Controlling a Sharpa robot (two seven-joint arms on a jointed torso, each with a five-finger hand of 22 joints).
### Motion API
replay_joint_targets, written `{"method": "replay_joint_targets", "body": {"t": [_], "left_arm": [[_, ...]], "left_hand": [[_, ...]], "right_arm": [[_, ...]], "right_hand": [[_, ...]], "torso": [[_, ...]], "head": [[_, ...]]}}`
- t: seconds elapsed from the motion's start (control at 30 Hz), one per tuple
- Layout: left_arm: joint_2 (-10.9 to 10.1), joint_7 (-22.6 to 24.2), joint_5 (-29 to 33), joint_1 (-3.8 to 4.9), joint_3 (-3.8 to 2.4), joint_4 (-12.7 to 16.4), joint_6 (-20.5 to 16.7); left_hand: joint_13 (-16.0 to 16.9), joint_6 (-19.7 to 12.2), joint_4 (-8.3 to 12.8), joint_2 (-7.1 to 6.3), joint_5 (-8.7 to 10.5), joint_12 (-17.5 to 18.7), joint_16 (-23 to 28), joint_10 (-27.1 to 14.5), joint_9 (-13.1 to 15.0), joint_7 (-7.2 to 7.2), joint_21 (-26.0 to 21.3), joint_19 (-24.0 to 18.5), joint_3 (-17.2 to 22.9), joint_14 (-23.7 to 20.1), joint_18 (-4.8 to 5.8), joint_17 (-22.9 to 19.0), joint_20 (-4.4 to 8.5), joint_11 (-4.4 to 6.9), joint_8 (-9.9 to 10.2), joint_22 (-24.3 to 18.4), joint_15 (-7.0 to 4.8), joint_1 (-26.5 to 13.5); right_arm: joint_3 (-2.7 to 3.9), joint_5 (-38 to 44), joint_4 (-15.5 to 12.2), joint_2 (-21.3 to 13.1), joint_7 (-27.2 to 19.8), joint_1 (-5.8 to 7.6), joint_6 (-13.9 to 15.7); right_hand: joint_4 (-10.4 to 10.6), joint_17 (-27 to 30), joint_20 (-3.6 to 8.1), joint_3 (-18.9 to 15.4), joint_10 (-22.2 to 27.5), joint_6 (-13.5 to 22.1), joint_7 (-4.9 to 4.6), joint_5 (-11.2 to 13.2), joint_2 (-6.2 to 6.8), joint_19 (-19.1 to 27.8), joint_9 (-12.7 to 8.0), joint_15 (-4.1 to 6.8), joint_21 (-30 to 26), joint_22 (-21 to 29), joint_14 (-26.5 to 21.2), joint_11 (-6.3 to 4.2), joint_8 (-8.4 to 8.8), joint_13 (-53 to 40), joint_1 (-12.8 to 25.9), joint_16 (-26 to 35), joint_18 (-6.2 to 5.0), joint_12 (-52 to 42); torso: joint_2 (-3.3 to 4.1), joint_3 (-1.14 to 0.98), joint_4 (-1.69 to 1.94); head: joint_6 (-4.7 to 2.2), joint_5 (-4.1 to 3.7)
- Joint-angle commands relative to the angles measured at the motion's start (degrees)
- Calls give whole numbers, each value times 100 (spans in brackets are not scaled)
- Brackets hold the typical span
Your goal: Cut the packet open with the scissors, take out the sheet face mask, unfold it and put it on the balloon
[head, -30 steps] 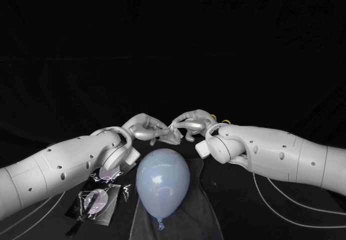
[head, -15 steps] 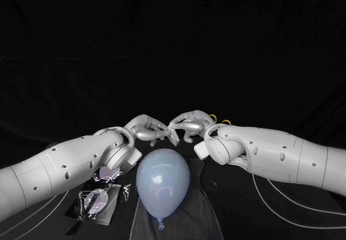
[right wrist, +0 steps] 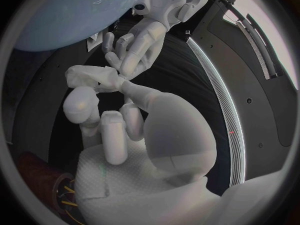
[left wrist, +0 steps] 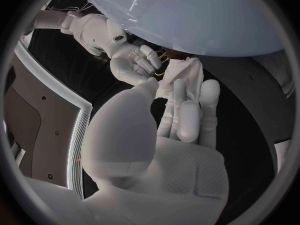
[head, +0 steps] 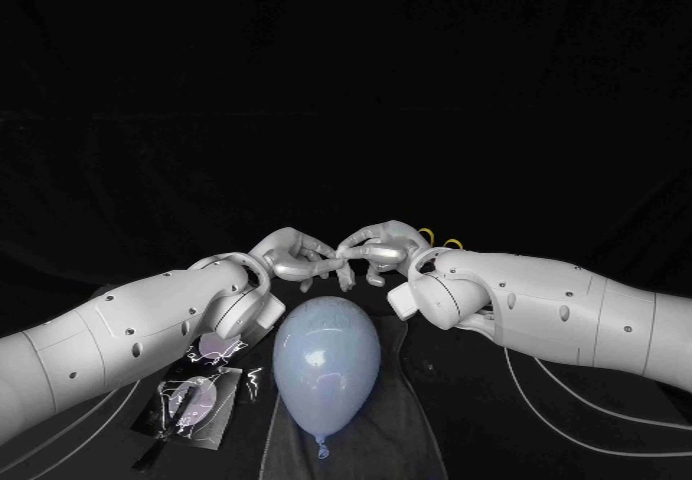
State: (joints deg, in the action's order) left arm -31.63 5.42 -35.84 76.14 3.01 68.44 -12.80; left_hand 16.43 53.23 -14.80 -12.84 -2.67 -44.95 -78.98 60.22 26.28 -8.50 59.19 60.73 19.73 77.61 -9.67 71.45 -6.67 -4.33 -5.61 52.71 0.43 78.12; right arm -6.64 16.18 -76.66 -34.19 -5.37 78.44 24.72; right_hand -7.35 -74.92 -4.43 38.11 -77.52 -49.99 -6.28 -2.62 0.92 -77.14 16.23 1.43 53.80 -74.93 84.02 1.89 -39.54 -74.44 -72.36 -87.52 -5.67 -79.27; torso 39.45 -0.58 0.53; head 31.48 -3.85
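A pale blue balloon (head: 327,362) lies on a grey cloth (head: 387,440) in the head view, knot toward me. Just beyond its far end my left hand (head: 294,256) and right hand (head: 381,248) meet fingertip to fingertip. Between them they pinch the folded white sheet face mask (left wrist: 185,73), which the right wrist view shows as a crumpled wad (right wrist: 94,78). The cut packet (head: 195,400) lies on the table to the balloon's left, under my left arm. The scissors' yellow handles (head: 450,243) show just behind my right hand.
White cables (head: 577,400) trail over the table on the right, beneath my right arm. Clear film scraps (head: 219,350) lie by the packet. The balloon (left wrist: 206,15) bulges close to both hands in the wrist views.
The fingertips of both hands have shifted slightly on the mask and drawn a little closer. Balloon and packet have not moved.
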Motion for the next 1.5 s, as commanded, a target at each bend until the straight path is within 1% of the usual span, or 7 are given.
{"method": "replay_joint_targets", "body": {"t": [0.03, 0.17, 0.47, 0.7, 1.17, 1.37, 1.5], "left_arm": [[17, 101, 100, 2, -8, 15, -50], [17, 155, 152, 2, -8, 21, -62], [19, 248, 313, 2, -9, 1, -114], [26, 300, 381, 2, -9, -8, -146], [39, 363, 459, 3, -10, -8, -234], [34, 403, 461, 3, -11, -1, -376], [22, 420, 452, 2, -11, 1, -454]], "left_hand": [[18, 64, -28, 26, -8, -18, 36, -7, -10, 9, 13, -1, -66, 54, 59, -59, 45, 34, 10, 8, 9, 75], [34, 143, -78, 104, -8, -19, 42, 7, -8, 26, 16, 5, -84, 73, 59, -94, 52, 50, -23, 14, -4, 107], [76, 510, -25, 615, -8, -15, -29, 70, 33, 174, 143, 136, 203, 182, 86, -80, 118, 181, -215, 163, -114, 523], [97, 736, 204, 717, -8, 6, -86, 118, 116, 275, 246, 224, 392, 238, 110, -54, 173, 265, -387, 280, -188, 824], [66, 900, 617, 591, -10, 193, -237, 346, 410, 306, 494, 396, 675, 366, 162, 61, 268, 359, -732, 558, -280, 885], [76, 880, 801, 492, -13, 278, -319, 470, 563, 302, 650, 493, 1075, 428, 191, 124, 300, 337, -838, 725, -275, 799], [197, 844, 971, 333, -4, 212, -379, 515, 770, 301, 771, 536, 1632, 459, 205, 131, 295, 314, -952, 850, -258, 540]], "right_arm": [[5, 46, -5, 8, 18, 5, -118], [5, 57, 3, 10, 31, 5, -124], [4, 85, 11, 11, 54, 5, -145], [3, 92, 22, 14, 62, 5, -148], [1, 102, 46, 26, 79, 4, -154], [0, 126, 52, 15, 84, 4, -137], [0, 137, 38, -13, 70, 4, -105]], "right_hand": [[-1, -724, 16, 41, -30, -41, -8, -17, -11, -18, 5, 33, 37, -669, 345, 5, -24, -7, 61, -27, -68, -38], [-1, -724, 16, 41, -30, -41, -8, -17, -11, -18, 5, 33, 37, -669, 345, 5, -24, -7, 61, -27, -68, -38], [-8, -722, 17, 51, -38, -40, -7, -17, -8, -22, 8, 34, 49, -671, 345, 4, -31, -17, 71, -26, -66, -45], [-8, -722, 17, 51, -38, -40, -7, -17, -8, -22, 8, 34, 49, -671, 345, 4, -31, -17, 71, -26, -66, -45], [-8, -722, 17, 51, -38, -40, -7, -17, -8, -22, 8, 34, 49, -671, 345, 4, -31, -17, 71, -26, -66, -45], [-15, -716, 18, 63, -45, -40, -6, -16, -4, -22, 12, 35, 50, -671, 343, 3, -40, -29, 85, -25, -67, -53], [-15, -716, 18, 63, -45, -40, -6, -16, -4, -22, 12, 35, 50, -671, 343, 3, -40, -29, 85, -25, -67, -53]], "torso": [[-1, -3, 0], [1, -4, -2], [-2, -8, -3], [1, -6, -2], [0, -6, -2], [1, -5, -3], [2, -8, -2]], "head": [[1, -2], [6, -1], [8, 7], [12, 4], [32, 10], [30, 14], [28, 11]]}}
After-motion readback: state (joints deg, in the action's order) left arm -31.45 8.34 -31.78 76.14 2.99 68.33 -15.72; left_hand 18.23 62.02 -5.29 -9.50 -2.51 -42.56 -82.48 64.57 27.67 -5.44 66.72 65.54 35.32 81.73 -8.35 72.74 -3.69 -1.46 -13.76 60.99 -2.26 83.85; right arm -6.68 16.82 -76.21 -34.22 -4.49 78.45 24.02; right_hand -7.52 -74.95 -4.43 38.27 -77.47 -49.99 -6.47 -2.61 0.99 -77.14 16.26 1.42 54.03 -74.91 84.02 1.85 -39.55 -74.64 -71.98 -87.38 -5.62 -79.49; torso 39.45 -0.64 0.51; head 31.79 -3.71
